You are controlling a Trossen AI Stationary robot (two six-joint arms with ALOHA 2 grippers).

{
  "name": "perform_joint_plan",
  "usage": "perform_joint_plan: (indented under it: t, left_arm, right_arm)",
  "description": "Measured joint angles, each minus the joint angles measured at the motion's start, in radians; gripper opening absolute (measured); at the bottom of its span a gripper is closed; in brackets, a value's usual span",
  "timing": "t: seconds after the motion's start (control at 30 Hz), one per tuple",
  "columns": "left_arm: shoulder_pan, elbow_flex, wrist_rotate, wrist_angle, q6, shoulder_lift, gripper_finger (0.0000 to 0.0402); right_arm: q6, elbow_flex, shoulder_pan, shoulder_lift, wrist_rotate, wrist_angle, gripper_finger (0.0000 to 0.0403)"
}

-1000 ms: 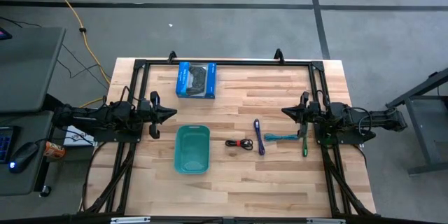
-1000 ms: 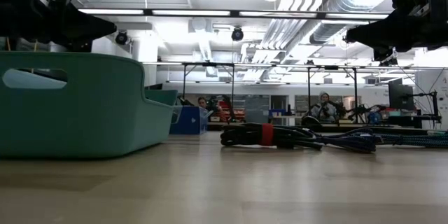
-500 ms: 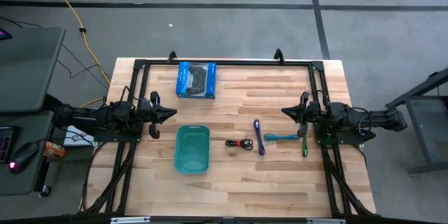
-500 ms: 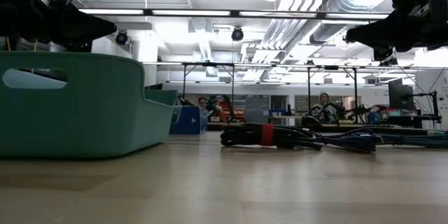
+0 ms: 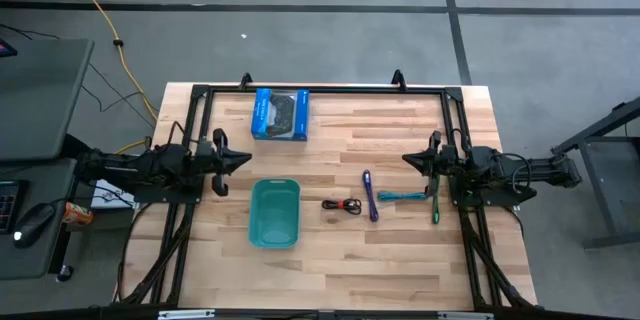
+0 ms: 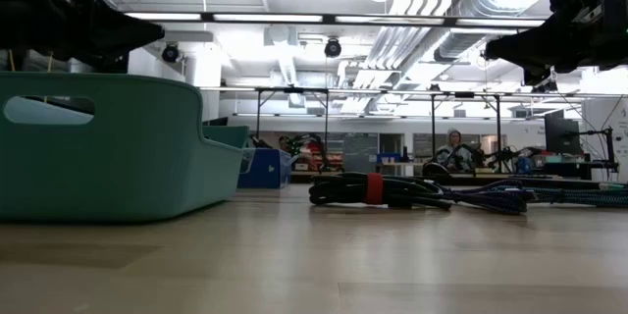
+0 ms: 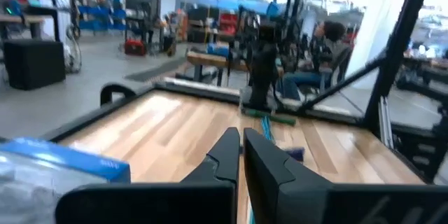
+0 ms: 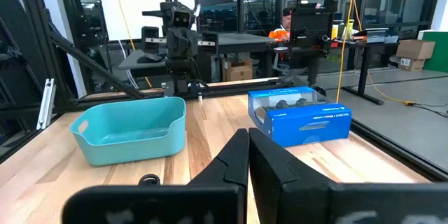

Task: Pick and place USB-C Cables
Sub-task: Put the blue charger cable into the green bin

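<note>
High view alone shows all four cables in a row on the counter (image 5: 400, 260), right of centre: black cable (image 5: 342, 204), purple cable (image 5: 370, 195), blue-teal cable (image 5: 402, 197), green cable (image 5: 436, 203). Low view shows the teal bin, the black bundle's red tie and a tangle behind it. Teal bin (image 5: 275, 212) sits left of the black cable; nothing seen inside it from above. Blue box (image 5: 280, 114), far left, pictures a controller; no writing can be read. Left claw (image 5: 243, 160) and right claw (image 5: 408, 159) hover at the sides, fingers together.
</note>
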Motion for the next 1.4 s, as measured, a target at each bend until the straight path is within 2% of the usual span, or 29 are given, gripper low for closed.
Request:
perform_joint_plan:
  t: [0.17, 0.4, 0.63, 0.77, 0.9, 1.2, 1.4]
  left_arm:
    - [0.0, 0.0, -0.003, 0.089, 0.01, 0.0, 0.0003]
    - [0.0, 0.011, 0.053, 0.365, 0.056, 0.0, 0.0003]
    - [0.0, 0.208, 0.034, 0.207, 0.115, 0.014, 0.0003]
    - [0.0, 0.348, -0.03, 0.063, 0.142, 0.051, 0.0003]
    - [0.0, 0.438, -0.077, -0.067, 0.142, 0.099, 0.0003]
    - [0.0, 0.456, -0.077, -0.103, 0.142, 0.173, 0.0011]
    - [0.0, 0.456, -0.08, -0.106, 0.142, 0.187, 0.0082]
  right_arm:
    - [0.0, 0.0, 0.0, 0.0, 0.0, 0.0, 0.0]
    - [0.0, 0.0, 0.0, 0.0, 0.0, 0.0, 0.0]
    - [0.0, 0.0, 0.0, 0.0, 0.0, 0.0, 0.0]
    - [0.0, 0.0, 0.0, 0.0, 0.0, 0.0, 0.0]
    - [0.0, 0.0, 0.0, 0.0, 0.0, 0.0, 0.0]
    - [0.0, 0.0, 0.0, 0.0, 0.0, 0.0, 0.0]
    - [0.0, 0.0, 0.0, 0.0, 0.0, 0.0, 0.0]
